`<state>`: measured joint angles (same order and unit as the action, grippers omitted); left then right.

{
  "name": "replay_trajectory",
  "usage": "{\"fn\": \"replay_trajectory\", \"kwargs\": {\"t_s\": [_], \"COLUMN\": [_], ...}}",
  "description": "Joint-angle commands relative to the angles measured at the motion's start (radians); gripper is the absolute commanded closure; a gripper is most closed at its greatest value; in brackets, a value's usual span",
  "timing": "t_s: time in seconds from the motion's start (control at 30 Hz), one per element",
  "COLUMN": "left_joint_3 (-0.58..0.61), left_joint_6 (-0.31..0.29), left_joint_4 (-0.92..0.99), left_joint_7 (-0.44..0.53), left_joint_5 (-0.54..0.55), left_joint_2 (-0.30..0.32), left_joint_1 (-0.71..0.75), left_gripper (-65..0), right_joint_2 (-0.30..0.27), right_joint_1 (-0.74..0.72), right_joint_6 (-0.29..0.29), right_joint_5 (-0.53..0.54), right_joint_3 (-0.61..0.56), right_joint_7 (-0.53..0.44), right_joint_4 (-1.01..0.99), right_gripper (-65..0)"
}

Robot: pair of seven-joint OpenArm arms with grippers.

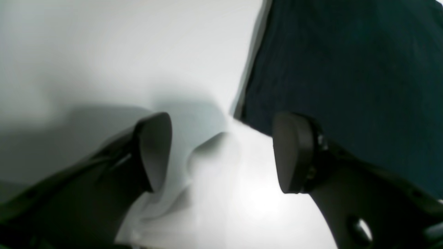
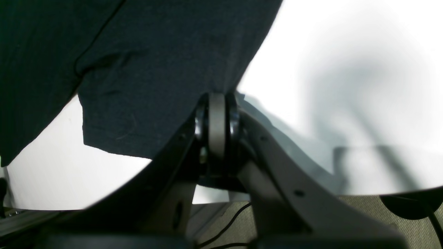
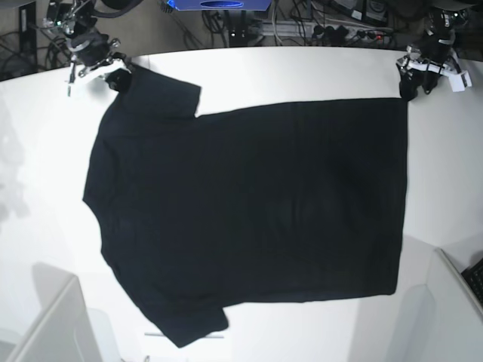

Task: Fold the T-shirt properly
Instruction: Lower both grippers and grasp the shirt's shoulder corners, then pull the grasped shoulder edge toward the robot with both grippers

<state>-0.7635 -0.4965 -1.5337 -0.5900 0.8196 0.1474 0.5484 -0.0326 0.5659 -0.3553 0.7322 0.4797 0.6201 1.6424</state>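
Black T-shirt point(image 3: 249, 211) spread flat, plain side up, across white table point(image 3: 302, 72); collar end left, hem right. Right gripper point(image 2: 217, 103) at far-left sleeve corner, jaws pressed together on the cloth edge. Left gripper point(image 1: 221, 152) at far-right hem corner, jaws wide, straddling the hem edge, nothing pinched. Probably corner-grasp stage. Best to close left on one clean hem layer before lifting, then raise both corners level, keeping far edge taut.

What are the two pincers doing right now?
Left pincer: open, holding nothing, beside the T-shirt.
Right pincer: closed on the T-shirt's sleeve edge.
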Motion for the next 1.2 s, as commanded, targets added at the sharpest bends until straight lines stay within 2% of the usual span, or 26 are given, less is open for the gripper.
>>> {"fn": "replay_trajectory", "kwargs": {"t_s": [0.0,0.3,0.47,0.63,0.8,1.17], "left_joint_3": [0.012,0.032,0.049,0.058,0.06,0.062], "left_joint_6": [-0.004,0.0,0.0,0.0,0.0,-0.004], "left_joint_4": [-0.014,0.091,0.108,0.109,0.108,0.071], "left_joint_7": [0.018,0.017,-0.02,-0.068,-0.071,-0.071], "left_joint_5": [0.022,0.025,0.02,0.02,0.02,0.019], "left_joint_2": [0.013,0.002,-0.018,-0.018,-0.016,0.011], "left_joint_1": [-0.008,-0.107,-0.143,-0.155,-0.156,-0.095], "left_gripper": [-43.1,-43.1,-36.7,-21.4,0.0,0.0], "right_joint_2": [-0.003,-0.005,-0.005,-0.007,-0.023,-0.02], "right_joint_1": [0.016,0.016,0.016,0.016,0.015,0.046], "right_joint_6": [0.023,0.023,0.023,0.023,0.023,0.023], "right_joint_5": [-0.043,-0.044,-0.044,-0.044,-0.044,-0.041], "right_joint_3": [-0.002,0.001,0.001,0.003,0.004,0.037], "right_joint_7": [0.057,0.057,0.057,0.057,0.057,0.057], "right_joint_4": [-0.003,-0.003,-0.003,-0.003,-0.003,0.045], "right_gripper": [0.0,0.0,0.0,0.0,0.0,0.0]}}
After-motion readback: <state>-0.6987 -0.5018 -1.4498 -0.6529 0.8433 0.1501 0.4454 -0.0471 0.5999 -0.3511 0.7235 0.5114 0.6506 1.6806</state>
